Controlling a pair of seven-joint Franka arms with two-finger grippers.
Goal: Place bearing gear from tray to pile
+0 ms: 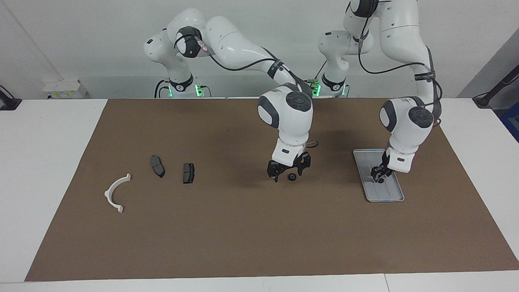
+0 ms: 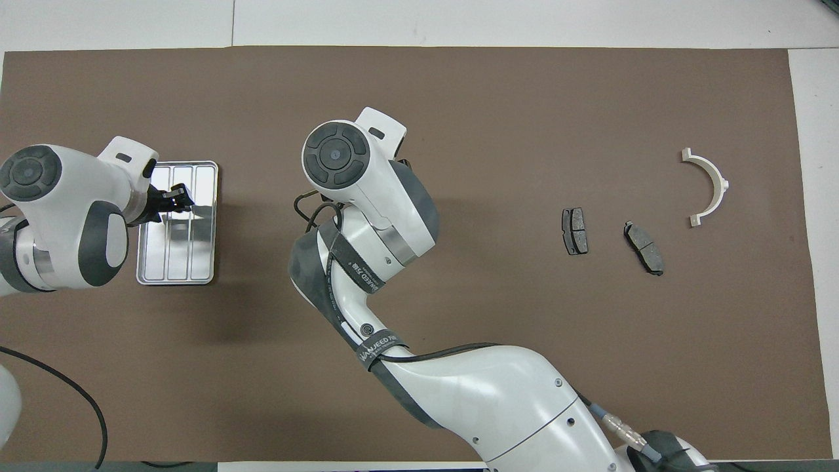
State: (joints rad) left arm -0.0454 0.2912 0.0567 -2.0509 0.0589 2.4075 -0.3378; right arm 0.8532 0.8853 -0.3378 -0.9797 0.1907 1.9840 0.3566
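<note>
Right jaws spread astride gear | left jaws on tray

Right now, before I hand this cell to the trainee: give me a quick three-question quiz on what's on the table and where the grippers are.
1. How many brake pads lie near the white bracket?
2. The left gripper is over: A the tray; B the brake pads; C the white bracket.
3. True or false: the right gripper is open, down around a bearing gear that lies on the mat, not in the tray.
Key: 1 two; 2 A; 3 true.
</note>
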